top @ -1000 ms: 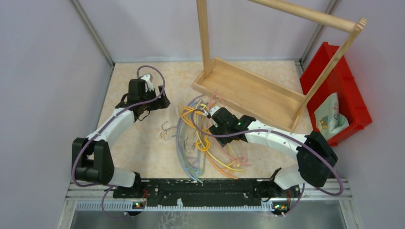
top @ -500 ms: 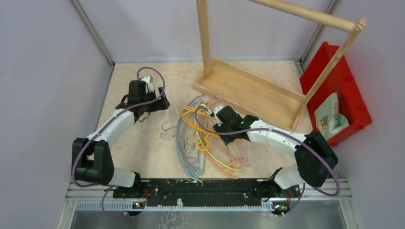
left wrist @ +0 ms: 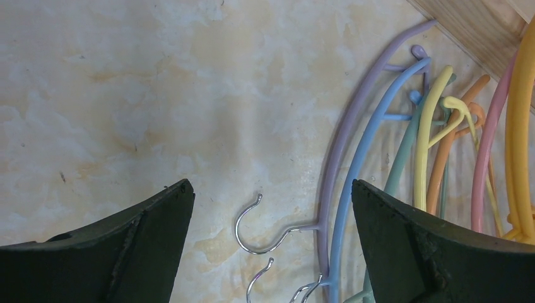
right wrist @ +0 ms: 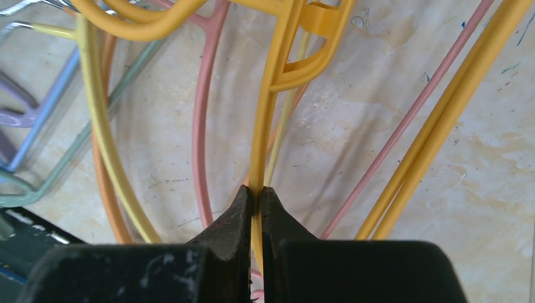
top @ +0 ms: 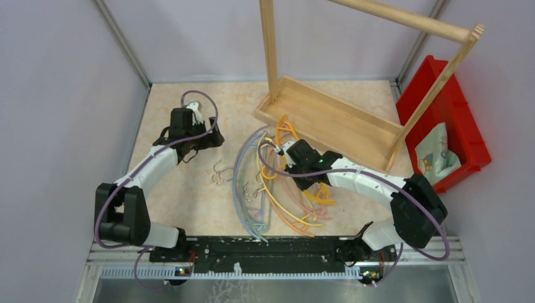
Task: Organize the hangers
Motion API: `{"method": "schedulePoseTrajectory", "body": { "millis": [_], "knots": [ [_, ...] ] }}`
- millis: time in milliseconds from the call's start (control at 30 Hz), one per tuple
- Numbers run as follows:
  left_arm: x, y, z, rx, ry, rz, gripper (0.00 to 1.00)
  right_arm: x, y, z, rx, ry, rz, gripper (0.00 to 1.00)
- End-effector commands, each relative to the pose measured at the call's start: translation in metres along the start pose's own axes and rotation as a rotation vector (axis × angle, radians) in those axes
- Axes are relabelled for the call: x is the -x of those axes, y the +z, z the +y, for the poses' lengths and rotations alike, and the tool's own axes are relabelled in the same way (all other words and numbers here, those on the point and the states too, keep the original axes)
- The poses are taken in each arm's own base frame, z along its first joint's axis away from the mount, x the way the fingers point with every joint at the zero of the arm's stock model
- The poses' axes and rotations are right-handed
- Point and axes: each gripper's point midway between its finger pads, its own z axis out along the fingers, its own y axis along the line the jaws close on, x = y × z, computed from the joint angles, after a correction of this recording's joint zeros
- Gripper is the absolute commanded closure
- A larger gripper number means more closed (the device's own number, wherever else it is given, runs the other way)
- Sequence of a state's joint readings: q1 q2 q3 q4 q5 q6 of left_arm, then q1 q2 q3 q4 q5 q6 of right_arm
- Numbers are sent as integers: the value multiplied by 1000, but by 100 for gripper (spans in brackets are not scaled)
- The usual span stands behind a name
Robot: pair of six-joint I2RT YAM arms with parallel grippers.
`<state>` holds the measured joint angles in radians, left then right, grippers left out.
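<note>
Overhead, the right gripper (top: 281,147) hides its own fingertips among the hangers (top: 249,214), a tangle too fine to sort strand from strand; the wooden rack (top: 328,120) runs off the top edge. At the right wrist the yellow hanger (right wrist: 267,126) vanishes behind the fingers (right wrist: 230,227), its lower end unseen.
</note>
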<state>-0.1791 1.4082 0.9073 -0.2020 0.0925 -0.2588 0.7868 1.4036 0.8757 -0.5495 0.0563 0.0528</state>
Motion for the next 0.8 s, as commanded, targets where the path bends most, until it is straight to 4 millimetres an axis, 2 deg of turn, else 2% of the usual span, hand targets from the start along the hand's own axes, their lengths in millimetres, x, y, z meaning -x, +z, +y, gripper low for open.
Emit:
{"method": "schedulePoseTrajectory", "body": {
  "millis": [0, 167, 233, 333, 433, 533, 600, 767],
  "knots": [
    [9, -7, 0, 9, 5, -42, 0, 61, -56, 16, 98, 46, -190, 100],
    [8, -7, 2, 16, 8, -43, 0, 94, -103, 45, 274, 75, -273, 100],
    [8, -6, 1, 12, 7, -40, 0, 100, -113, 53, 326, 85, -288, 100],
    [6, -5, 1, 8, 1, -35, 0, 100, -116, 63, 415, 86, -295, 100],
    [3, -5, 1, 7, -2, -29, 0, 81, -90, 56, 370, 126, -218, 100],
    [1, -7, 2, 9, -2, -25, 0, 62, -65, 59, 375, 120, -119, 99],
    [1, -8, 2, 10, -1, -26, 0, 59, -53, 60, 383, 139, -122, 98],
    [0, -11, 3, 19, 0, -28, 0, 53, -25, 45, 311, 191, -98, 100]
  ]
}}
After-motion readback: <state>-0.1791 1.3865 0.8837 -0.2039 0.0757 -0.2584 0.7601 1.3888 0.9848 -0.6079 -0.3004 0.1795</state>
